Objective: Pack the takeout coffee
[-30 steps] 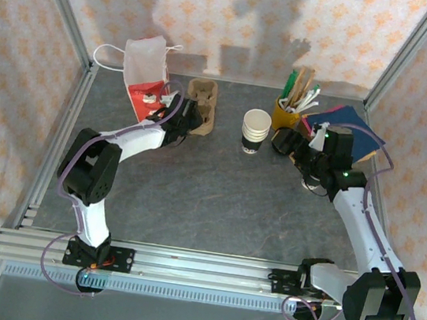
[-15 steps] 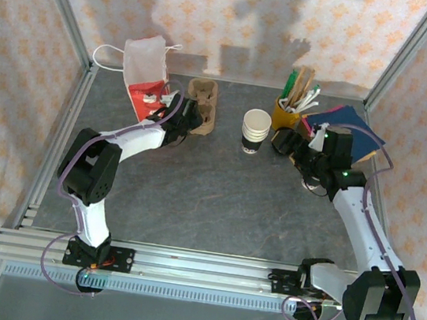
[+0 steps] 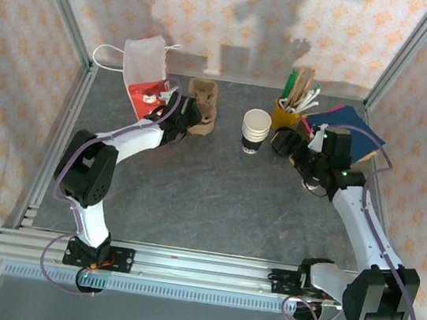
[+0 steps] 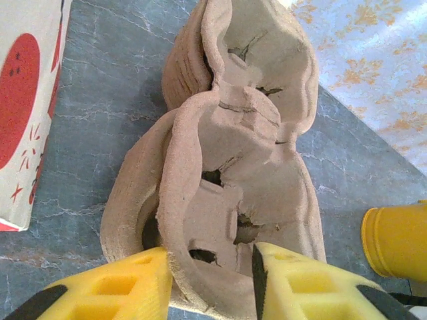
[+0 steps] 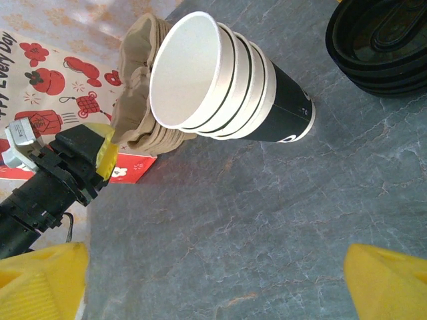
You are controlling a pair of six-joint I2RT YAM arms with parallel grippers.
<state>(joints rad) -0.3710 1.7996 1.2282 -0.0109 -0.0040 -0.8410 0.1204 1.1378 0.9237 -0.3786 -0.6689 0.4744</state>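
Cardboard cup carrier still flat on worktop as a second ago. Left claw has narrowed and is closing on its near rim. Takeout coffee cup stands untouched mid-worktop, right of carrier. Right claw wide, empty, beside cup. Packing not yet begun.

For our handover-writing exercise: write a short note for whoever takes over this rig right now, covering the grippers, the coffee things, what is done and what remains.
Left gripper: closing on the near end of the cardboard carrier, beside the red-and-white bag.
Right gripper: open, empty, facing the white cups.
Cups: nested, upright on the table, not held.
Done: nothing yet.
To do: probably a cup into the carrier; not yet started.
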